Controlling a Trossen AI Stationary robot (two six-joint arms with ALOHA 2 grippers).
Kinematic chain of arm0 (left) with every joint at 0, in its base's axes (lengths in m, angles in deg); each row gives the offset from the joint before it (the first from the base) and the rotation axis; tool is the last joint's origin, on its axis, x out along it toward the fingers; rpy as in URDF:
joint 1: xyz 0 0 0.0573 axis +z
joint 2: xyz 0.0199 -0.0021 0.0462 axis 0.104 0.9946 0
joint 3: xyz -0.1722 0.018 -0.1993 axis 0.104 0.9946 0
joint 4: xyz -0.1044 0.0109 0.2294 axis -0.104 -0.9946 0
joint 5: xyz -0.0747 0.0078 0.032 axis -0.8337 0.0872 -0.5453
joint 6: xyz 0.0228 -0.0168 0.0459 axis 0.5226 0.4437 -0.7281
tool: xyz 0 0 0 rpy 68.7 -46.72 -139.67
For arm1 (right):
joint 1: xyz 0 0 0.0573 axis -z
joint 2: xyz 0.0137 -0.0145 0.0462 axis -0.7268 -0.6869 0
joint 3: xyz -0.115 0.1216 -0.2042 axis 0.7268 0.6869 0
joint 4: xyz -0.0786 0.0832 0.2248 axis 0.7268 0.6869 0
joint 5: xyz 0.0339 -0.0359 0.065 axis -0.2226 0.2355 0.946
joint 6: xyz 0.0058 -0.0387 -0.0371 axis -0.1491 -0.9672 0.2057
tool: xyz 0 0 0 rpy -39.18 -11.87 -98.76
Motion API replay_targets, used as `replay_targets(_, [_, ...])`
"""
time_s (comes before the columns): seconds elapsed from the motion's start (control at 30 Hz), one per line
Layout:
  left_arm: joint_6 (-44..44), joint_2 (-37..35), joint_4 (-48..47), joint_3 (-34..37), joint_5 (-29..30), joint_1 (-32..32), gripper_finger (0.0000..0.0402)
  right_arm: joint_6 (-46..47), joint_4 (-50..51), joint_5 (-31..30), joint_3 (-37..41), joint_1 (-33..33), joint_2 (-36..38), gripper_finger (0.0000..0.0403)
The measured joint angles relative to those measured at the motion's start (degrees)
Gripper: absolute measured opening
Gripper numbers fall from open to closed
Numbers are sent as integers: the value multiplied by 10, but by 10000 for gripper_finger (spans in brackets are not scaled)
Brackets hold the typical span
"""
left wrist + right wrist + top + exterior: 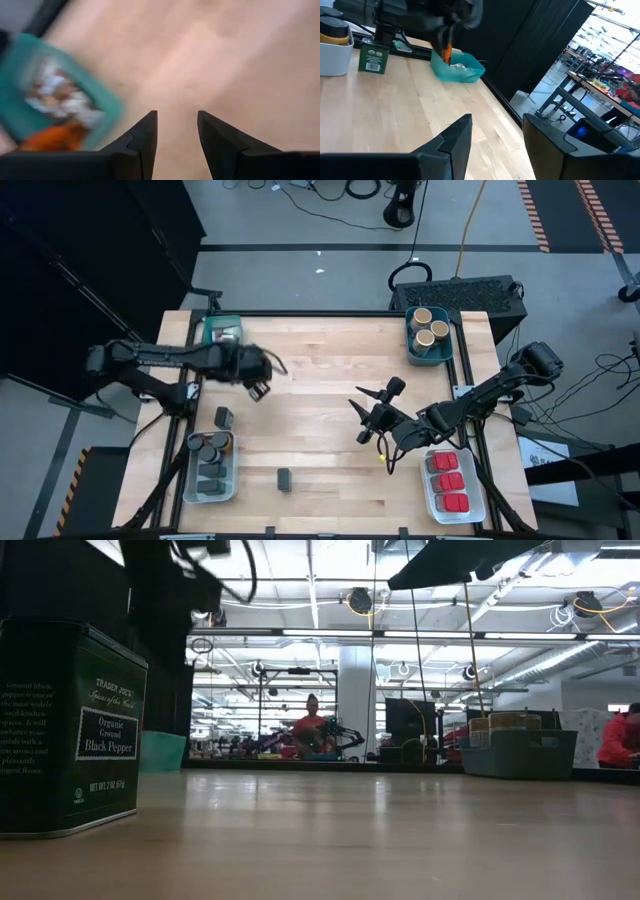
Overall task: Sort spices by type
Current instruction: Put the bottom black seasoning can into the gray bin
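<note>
While the left hand (259,390) hovers empty and parted near the teal bin (222,330) (packets inside), right hand (365,420) open, mid-table.

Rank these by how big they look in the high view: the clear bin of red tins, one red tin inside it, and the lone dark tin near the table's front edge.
1. Clear bin: largest.
2. Red tin and lone dark tin: similar in size, so I won't rank them.

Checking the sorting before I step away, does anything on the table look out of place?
Two dark tins sit loose on the bare wood: one beside the clear bin of dark jars, another near the front edge. Nothing looks spilled.
</note>
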Motion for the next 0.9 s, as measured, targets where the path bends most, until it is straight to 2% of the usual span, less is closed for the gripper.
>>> replay_targets(0.13, [99,0,20,-6,-28,-96,141,2,1,-2,0,0,3,160])
replay_targets(0.33, [224,0,129,-12,-80,-221,141,40,16,-1,0,-6,50,160])
replay_targets(0.53, [335,0,208,-12,-76,-315,141,83,64,23,0,-21,106,160])
replay_targets(0.63, [375,2,254,-12,-44,-357,141,111,78,57,0,-24,119,160])
replay_targets(0.77, [407,16,309,-12,-14,-388,141,145,100,103,0,-24,121,160])
replay_targets(0.9, [432,56,308,-32,-18,-402,141,177,113,121,0,-37,121,160])
